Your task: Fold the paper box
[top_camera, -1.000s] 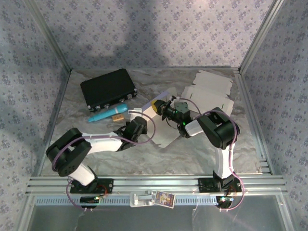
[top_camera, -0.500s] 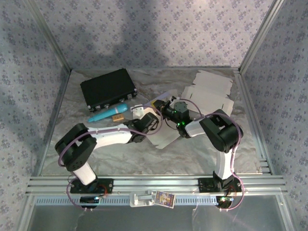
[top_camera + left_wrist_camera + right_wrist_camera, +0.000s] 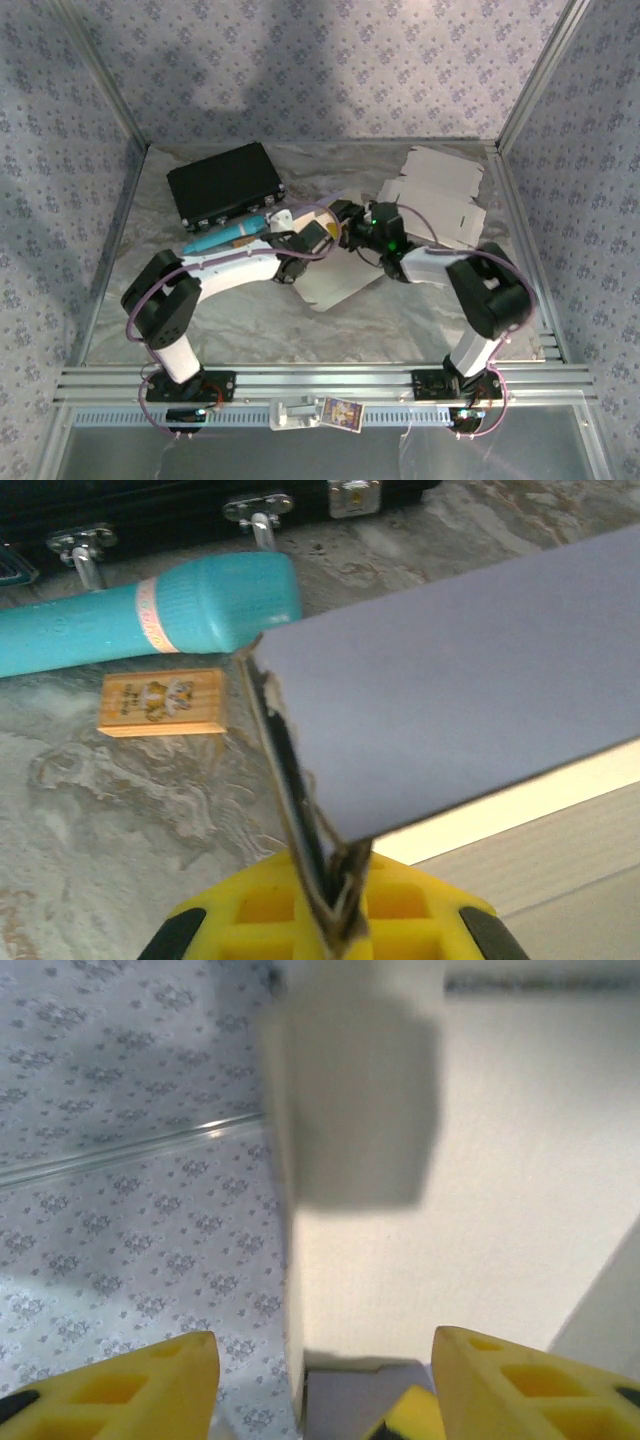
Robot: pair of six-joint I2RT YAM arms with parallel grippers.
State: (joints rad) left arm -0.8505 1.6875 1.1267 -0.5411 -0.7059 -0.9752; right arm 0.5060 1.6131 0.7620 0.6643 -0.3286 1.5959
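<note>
Left fingers (image 3: 232, 912) clench an edge of the flat grey-and-white paper box (image 3: 450, 670); right fingers (image 3: 520, 1385) stand released, spread around its edge.

Right claw (image 3: 322, 1360) newly wide around paper box (image 3: 335, 285)

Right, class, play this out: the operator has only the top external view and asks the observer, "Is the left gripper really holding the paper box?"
Observer: Yes. In the left wrist view, the left gripper is shut on the edge of a paper box panel.
Operator: And the other arm?
Observer: In the right wrist view, the right gripper has its jaws apart, with an edge of the box standing in the gap.
Operator: What lies on the table near the left grip?
Observer: A small wooden tag with a printed picture lies flat beside a teal tube.
</note>
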